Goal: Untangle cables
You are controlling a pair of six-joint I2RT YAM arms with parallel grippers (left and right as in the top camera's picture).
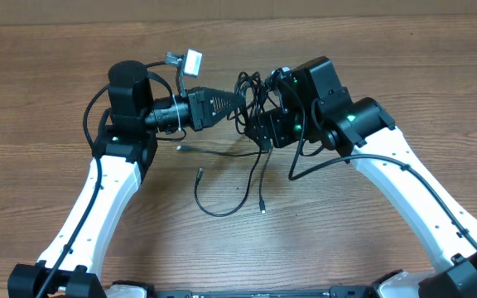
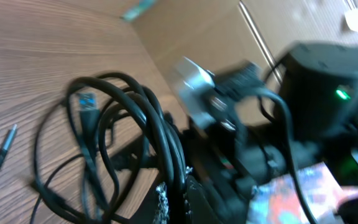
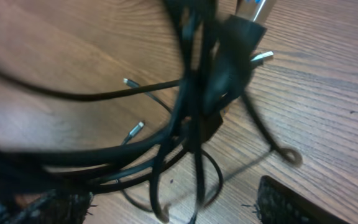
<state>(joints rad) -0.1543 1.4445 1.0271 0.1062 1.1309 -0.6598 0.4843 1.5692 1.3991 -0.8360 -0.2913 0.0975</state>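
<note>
The thin black cables [image 1: 252, 89] form a raised knot between my two grippers. Loose ends trail down onto the table: a loop [image 1: 222, 211] and silver-tipped plugs [image 1: 262, 208]. My left gripper [image 1: 237, 101] points right and is shut on several strands of the knot. In the left wrist view the strands [image 2: 145, 118] run down into the closed jaws [image 2: 180, 198]. My right gripper [image 1: 261, 132] faces it from the right. In the right wrist view its fingers [image 3: 166, 208] are spread wide, and the cables [image 3: 191, 99] hang between and above them with nothing pinched.
The wooden table [image 1: 56, 74] lies under everything. A small white and grey camera sits by the left arm's wrist. A thick black arm cable [image 1: 89, 120] loops off the left arm, another [image 1: 321, 165] off the right. Both wrists are close together.
</note>
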